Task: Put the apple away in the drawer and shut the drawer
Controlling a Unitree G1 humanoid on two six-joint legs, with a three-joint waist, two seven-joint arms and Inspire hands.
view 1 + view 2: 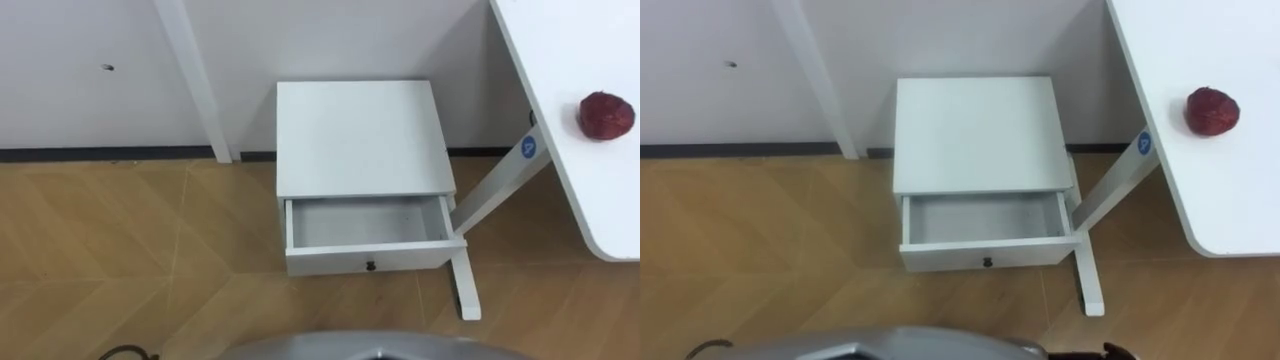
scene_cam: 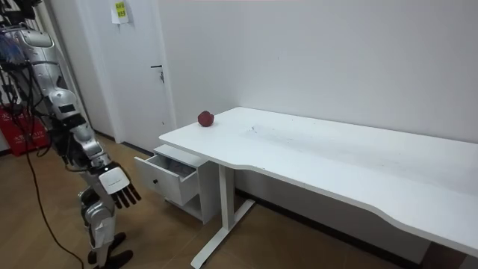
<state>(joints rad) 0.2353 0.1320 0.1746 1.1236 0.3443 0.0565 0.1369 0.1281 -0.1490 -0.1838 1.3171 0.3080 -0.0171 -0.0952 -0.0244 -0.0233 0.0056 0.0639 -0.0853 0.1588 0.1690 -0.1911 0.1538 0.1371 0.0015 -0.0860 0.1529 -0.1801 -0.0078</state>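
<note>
The table (image 2: 336,161) stands to the robot's right, with the cabinet (image 1: 360,135) beside it. The drawer (image 1: 365,225) is pulled out, nothing inside. The right hand (image 2: 119,187) hangs low, fingers straight, holding nothing. The apple (image 1: 606,114) rests near the table corner, well apart from the hand. Risk: a loose grasp could roll the apple off the edge; the table leg (image 1: 495,188) could obstruct the arm at the drawer.

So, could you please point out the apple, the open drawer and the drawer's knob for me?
apple (image 1: 606,114), left eye view, middle of its red skin.
drawer (image 1: 365,222), left eye view, its bare inner floor.
knob (image 1: 370,266), left eye view, its dark centre.
</note>
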